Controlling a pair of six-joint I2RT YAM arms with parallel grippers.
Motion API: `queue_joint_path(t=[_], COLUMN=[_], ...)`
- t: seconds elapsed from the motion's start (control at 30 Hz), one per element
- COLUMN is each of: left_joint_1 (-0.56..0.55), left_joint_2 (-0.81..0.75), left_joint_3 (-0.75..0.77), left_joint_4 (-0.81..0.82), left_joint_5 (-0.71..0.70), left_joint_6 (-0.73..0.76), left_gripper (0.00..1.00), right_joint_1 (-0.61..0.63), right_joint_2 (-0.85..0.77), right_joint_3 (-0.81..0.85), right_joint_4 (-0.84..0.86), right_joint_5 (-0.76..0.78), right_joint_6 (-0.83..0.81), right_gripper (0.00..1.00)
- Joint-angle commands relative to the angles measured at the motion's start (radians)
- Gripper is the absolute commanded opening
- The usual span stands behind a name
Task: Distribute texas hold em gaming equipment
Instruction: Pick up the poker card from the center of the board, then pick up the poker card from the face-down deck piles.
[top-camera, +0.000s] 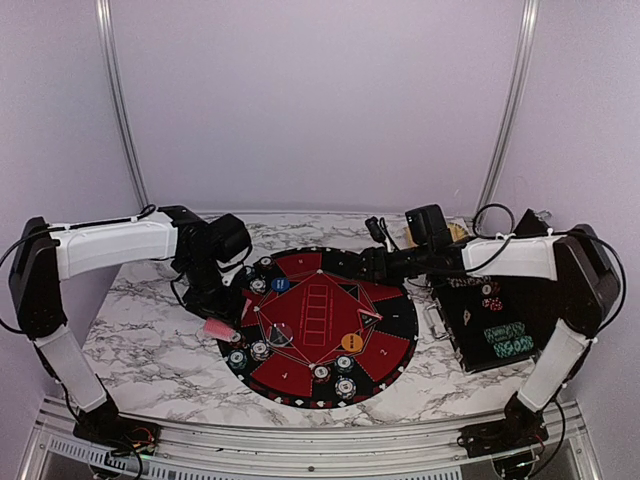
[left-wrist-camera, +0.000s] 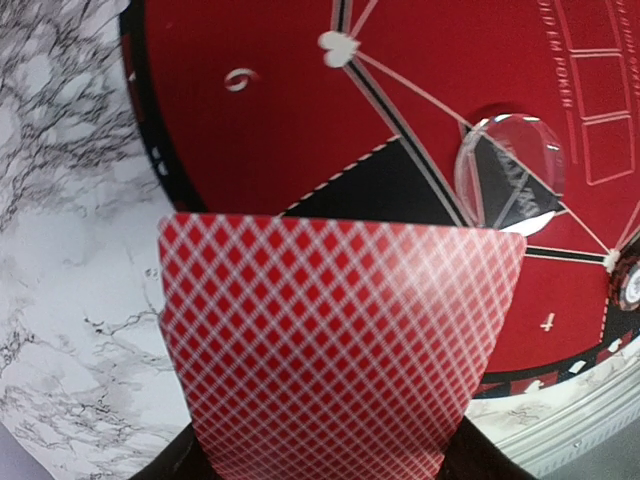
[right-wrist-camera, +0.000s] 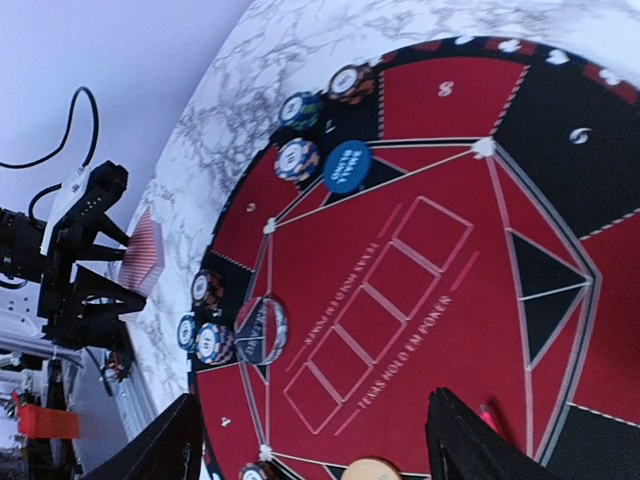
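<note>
My left gripper (top-camera: 213, 306) is shut on a pink-red-backed playing card (top-camera: 218, 328) and holds it over the marble just off the mat's left edge. The card's diamond-patterned back (left-wrist-camera: 340, 340) fills the lower middle of the left wrist view and hides part of the fingers. My right gripper (top-camera: 364, 266) is open and empty above the mat's far right part; its fingers (right-wrist-camera: 470, 440) frame the mat's centre. Poker chip stacks (top-camera: 258, 285) (right-wrist-camera: 298, 158) stand around the mat's rim. A blue button (top-camera: 281, 284) (right-wrist-camera: 347, 166), an orange button (top-camera: 351, 342) and a clear button (top-camera: 281, 333) (left-wrist-camera: 510, 170) lie on the mat.
The round black-and-red mat (top-camera: 318, 310) covers the middle of the marble table (top-camera: 150, 340). An open black case (top-camera: 462, 318) with more chips sits at the right, beside the right arm. Cables trail along both arms.
</note>
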Motion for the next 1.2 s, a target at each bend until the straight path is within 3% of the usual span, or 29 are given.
queue_joint_path(t=[0.0, 0.33, 0.57, 1.17], left_joint_1=[-0.067, -0.171, -0.222, -0.241], left_joint_2=[0.038, 0.091, 0.1, 0.103], left_joint_3=[0.097, 0.196, 0.206, 0.226], left_joint_4=[-0.073, -0.105, -0.108, -0.107], left_joint_5=[0.032, 0.062, 0.056, 0.067], left_joint_6=[0.059, 0.1, 0.1, 0.089], left_gripper=[0.45, 0.45, 0.45, 0.45], right_joint_1=[0.061, 0.18, 0.248, 0.303], right_joint_2=[0.062, 0.177, 0.226, 0.26], right_joint_3=[0.052, 0.068, 0.079, 0.049], right_joint_4=[0.127, 0.313, 0.381, 0.497], right_joint_5=[-0.151, -0.244, -0.261, -0.274], right_joint_6=[0.138, 0.32, 0.387, 0.492], right_gripper=[0.74, 0.69, 0.6, 0.4])
